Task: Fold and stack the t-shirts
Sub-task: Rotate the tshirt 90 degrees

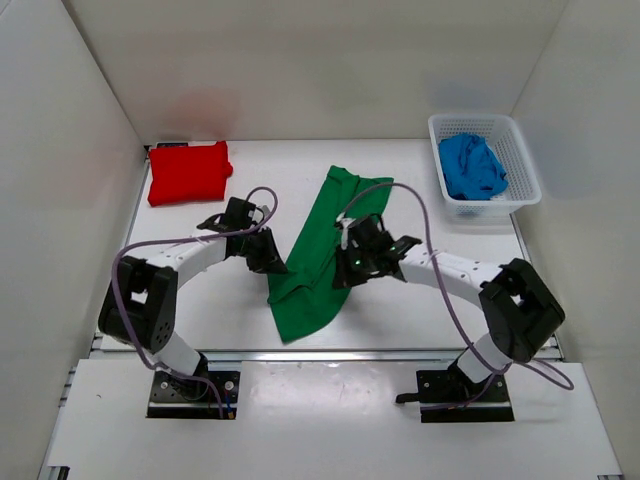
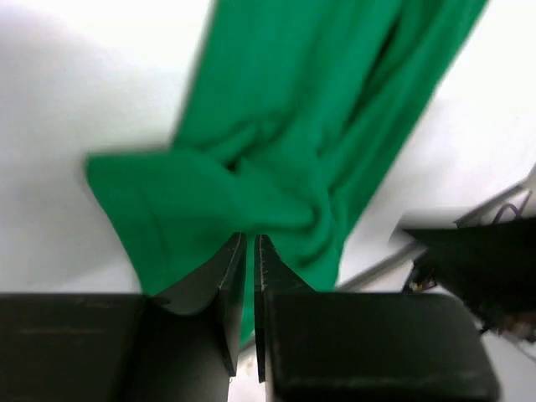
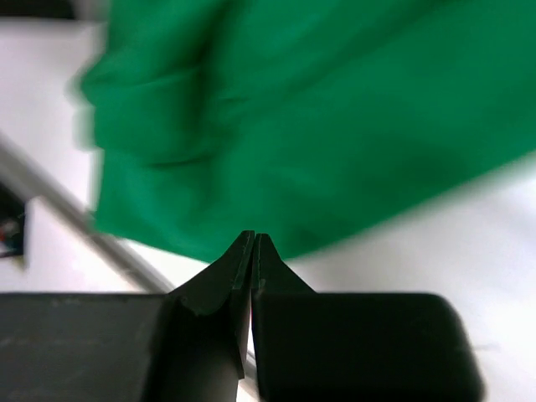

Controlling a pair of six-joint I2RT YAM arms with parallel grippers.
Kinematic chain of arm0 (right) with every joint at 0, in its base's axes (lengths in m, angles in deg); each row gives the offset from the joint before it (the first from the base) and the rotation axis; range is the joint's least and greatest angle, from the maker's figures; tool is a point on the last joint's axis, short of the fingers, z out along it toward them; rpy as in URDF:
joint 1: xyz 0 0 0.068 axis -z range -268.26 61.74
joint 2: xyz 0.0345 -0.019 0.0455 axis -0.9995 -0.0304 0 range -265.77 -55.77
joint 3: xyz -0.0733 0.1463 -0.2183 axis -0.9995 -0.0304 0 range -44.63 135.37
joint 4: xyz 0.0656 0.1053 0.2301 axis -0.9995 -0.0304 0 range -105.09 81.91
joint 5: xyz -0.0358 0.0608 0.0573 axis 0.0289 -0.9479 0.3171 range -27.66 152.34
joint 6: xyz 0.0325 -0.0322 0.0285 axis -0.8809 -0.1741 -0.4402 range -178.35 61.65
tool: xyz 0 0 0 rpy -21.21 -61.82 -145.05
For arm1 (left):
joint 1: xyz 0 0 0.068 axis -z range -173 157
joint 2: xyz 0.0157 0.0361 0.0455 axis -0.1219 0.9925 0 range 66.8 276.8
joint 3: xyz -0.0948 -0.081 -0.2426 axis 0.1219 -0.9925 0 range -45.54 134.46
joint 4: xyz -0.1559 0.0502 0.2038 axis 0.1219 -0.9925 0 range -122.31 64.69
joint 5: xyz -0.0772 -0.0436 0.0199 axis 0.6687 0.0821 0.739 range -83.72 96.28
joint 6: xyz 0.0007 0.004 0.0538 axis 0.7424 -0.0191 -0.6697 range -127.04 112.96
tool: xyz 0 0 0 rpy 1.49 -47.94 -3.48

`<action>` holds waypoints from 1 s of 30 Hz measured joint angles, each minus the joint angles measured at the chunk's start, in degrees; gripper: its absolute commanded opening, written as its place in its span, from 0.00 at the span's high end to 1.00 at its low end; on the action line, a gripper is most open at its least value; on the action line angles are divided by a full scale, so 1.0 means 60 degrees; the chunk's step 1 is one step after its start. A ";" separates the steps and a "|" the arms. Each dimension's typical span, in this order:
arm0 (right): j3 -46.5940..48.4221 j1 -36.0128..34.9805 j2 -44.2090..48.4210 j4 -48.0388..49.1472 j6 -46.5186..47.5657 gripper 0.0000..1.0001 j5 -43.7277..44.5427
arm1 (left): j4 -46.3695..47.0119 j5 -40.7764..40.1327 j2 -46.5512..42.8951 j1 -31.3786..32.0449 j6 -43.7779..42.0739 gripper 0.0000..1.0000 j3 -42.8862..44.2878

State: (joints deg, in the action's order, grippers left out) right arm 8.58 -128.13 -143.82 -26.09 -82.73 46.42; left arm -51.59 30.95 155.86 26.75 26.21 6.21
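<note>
A green t-shirt (image 1: 318, 255) lies in a long diagonal strip at the table's middle. My left gripper (image 1: 268, 262) is at its left edge. In the left wrist view it (image 2: 250, 237) is shut, with the green cloth (image 2: 293, 126) bunched and drawn in to the tips. My right gripper (image 1: 345, 270) is at the shirt's right edge. In the right wrist view it (image 3: 253, 236) is shut, its tips at the hem of the blurred green cloth (image 3: 293, 126), with no cloth seen between them. A folded red t-shirt (image 1: 189, 172) lies at the back left.
A white basket (image 1: 521, 160) at the back right holds a crumpled blue t-shirt (image 1: 470, 166). White walls close in the table on the left, back and right. The table's front rail (image 1: 320, 352) runs just below the green shirt's lower end.
</note>
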 measured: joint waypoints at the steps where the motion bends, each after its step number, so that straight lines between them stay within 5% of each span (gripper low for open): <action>1: -0.0029 -0.0404 -0.0091 0.0306 -0.0189 1.00 -0.0018 | 0.0022 -0.0029 0.0240 -0.0036 -0.0062 0.78 0.0153; 11: -0.0452 -0.2561 -0.1490 0.3617 -0.1585 1.00 -0.0117 | 0.0426 -0.0572 0.3475 0.0244 -0.0641 0.81 0.4153; 17: 0.0481 -0.3238 -0.2969 0.3577 -0.1690 1.00 -0.0255 | -0.0222 -0.1402 0.5734 0.0936 -0.1217 0.95 0.6568; 23: 0.0499 -0.3359 -0.2954 0.3053 -0.1304 1.00 -0.0729 | -0.1359 -0.1825 0.7020 0.1166 -0.1523 0.97 0.8433; 30: 0.1096 -0.2721 -0.2889 0.0790 0.0860 1.00 -0.1530 | -0.2575 -0.2113 0.8255 0.0991 -0.1530 0.99 1.0710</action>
State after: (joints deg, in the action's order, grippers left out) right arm 15.16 -144.46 -161.15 -21.34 -77.57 37.24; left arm -67.04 18.27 205.38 32.69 17.03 70.47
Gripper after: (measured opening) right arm 0.000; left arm 0.054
